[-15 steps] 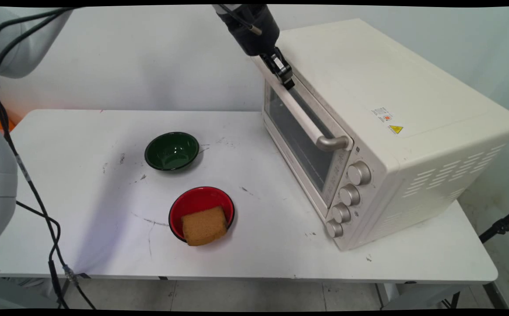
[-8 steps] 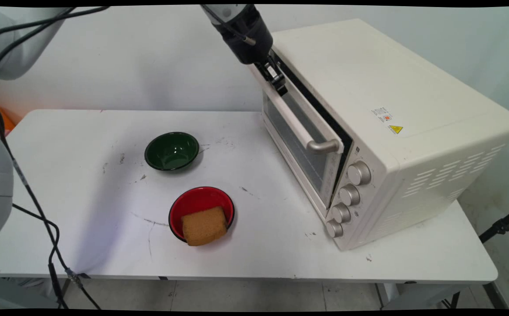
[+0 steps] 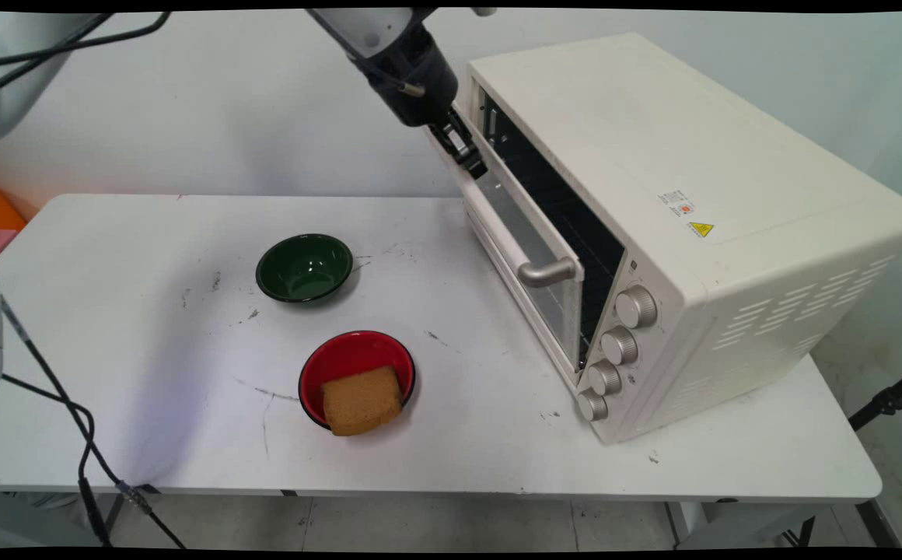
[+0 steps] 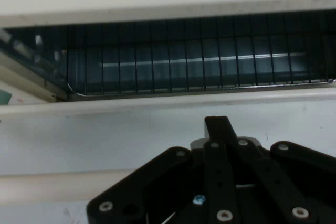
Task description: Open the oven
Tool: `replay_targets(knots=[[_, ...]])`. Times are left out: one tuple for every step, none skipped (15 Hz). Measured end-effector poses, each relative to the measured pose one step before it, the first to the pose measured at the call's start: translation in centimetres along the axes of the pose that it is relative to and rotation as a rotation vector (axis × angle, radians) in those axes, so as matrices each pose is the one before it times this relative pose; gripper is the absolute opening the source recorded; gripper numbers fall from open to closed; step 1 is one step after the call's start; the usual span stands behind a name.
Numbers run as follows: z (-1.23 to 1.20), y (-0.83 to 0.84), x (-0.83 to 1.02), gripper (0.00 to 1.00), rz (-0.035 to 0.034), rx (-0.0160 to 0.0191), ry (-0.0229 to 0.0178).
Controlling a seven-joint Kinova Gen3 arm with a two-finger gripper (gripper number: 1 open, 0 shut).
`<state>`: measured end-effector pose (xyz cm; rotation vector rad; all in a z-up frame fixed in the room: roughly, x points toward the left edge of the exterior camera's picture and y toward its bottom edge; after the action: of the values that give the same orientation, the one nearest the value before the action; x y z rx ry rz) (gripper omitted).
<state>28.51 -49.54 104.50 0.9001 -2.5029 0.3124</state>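
At far end of oven door's top edge I see gripper point(image 3: 473, 161) pinched on door point(image 3: 515, 247), fingers closed together in hand view. Door tilted partway open from cream toaster oven point(image 3: 676, 233); dark wire rack point(image 4: 199, 59) visible inside, nothing on it that I can make out. On desk point(image 3: 148, 373) left of oven: red bowl point(image 3: 346, 356) holding brown sponge-like block point(image 3: 361, 400), propped against near rim. Green bowl point(image 3: 304, 267) farther back, nothing in it.
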Motion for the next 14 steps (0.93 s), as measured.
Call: replay_targets(knots=[[-0.177, 0.092, -0.615, 0.00, 0.00245, 0.00371, 0.00505], [-0.192, 0.047, -0.637, 0.00, 0.00281, 0.00404, 0.00903], [-0.157, 0.019, -0.541, 0.00, 0.00225, 0.00346, 0.00933], [-0.192, -0.015, -0.663, 0.00, 0.00214, 0.00362, 0.01154], [-0.198, -0.031, -0.735, 0.00, 0.00227, 0.00298, 0.01178], [-0.154, -0.031, -0.639, 0.00, 0.00181, 0.00167, 0.01059], [-0.158, -0.025, -0.763, 0.00, 0.00238, 0.00078, 0.01226], [-0.151, -0.025, -0.799, 0.00, 0.00190, -0.00045, 0.01276], [-0.069, -0.015, -0.691, 0.00, 0.00290, -0.00103, 0.00900], [-0.096, -0.054, -0.849, 0.00, 0.00249, -0.00087, 0.00945], [-0.053, -0.060, -0.876, 0.00, 0.00214, -0.00143, 0.00762], [-0.028, -0.036, -0.755, 0.00, 0.00177, -0.00199, 0.00612], [-0.009, -0.028, -0.871, 0.00, 0.00207, -0.00319, 0.00628], [0.027, -0.004, -0.862, 0.00, 0.00248, -0.00419, 0.00603]])
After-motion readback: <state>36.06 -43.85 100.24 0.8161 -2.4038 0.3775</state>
